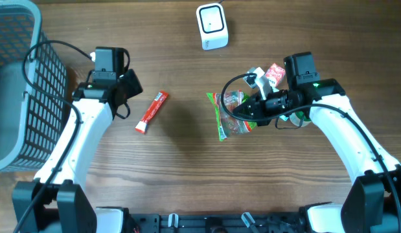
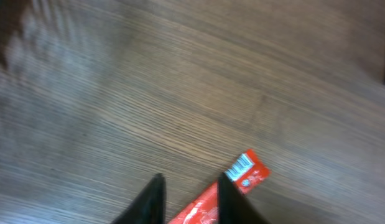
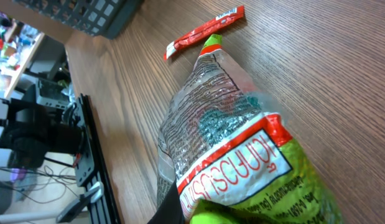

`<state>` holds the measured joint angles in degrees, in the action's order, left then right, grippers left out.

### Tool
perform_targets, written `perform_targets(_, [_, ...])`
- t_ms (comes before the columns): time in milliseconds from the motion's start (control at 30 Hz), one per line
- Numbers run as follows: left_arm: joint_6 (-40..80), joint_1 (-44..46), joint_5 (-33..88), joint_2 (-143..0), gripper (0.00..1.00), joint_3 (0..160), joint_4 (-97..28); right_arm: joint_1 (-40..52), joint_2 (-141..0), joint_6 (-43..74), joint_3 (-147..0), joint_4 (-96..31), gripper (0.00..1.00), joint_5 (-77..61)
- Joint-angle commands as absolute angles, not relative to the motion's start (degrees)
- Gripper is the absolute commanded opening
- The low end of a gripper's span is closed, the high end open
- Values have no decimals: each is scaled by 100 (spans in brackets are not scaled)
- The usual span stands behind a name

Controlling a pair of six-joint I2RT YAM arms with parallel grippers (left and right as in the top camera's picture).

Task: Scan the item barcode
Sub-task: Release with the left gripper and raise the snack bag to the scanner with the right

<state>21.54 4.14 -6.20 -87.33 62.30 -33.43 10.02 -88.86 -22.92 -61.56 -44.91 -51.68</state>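
A grey wire basket (image 1: 32,97) stands far left, the green snack bag (image 1: 230,118) is right of centre, clamped in the right gripper (image 1: 252,109) below the white barcode scanner (image 1: 211,26), and the red snack stick (image 1: 152,111) lies on the table below the raised left gripper (image 2: 191,199), whose fingers are slightly apart.

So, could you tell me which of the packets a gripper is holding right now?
The green-and-clear bag, pinched at one end by the right gripper. The slim red stick packet, by contrast, lies loose on the table.
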Motion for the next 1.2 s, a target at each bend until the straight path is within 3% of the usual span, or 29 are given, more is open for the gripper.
perform_targets(0, [1841,193,-698,-8906,100,6202,-3354,1020,-8757,-2534,-6383,-4556,4,-4963])
perform_targets(133, [1841,158,-696,-8906,100,6202,-3413,1020,-8753,-2530,-6840,-4849,4,-4484])
perform_targets(567, [1841,158,-698,-8906,100,6202,-3413,1105,-8785,-3199,-10383,-7238,4,-2244])
perform_targets(767, [1841,158,-698,-8906,100,6202,-3413,1107,-8969,-3664,-11583,-6945,4,-1769])
perform_targets(967, [1841,158,-698,-8906,100,6202,-3413,1361,-9174,-4246,-11603,-6062,4,-1708])
perform_targets(1167, [1841,158,-698,-8906,100,6202,-3413,2008,-10053,-4565,-11603,-5242,4,-617])
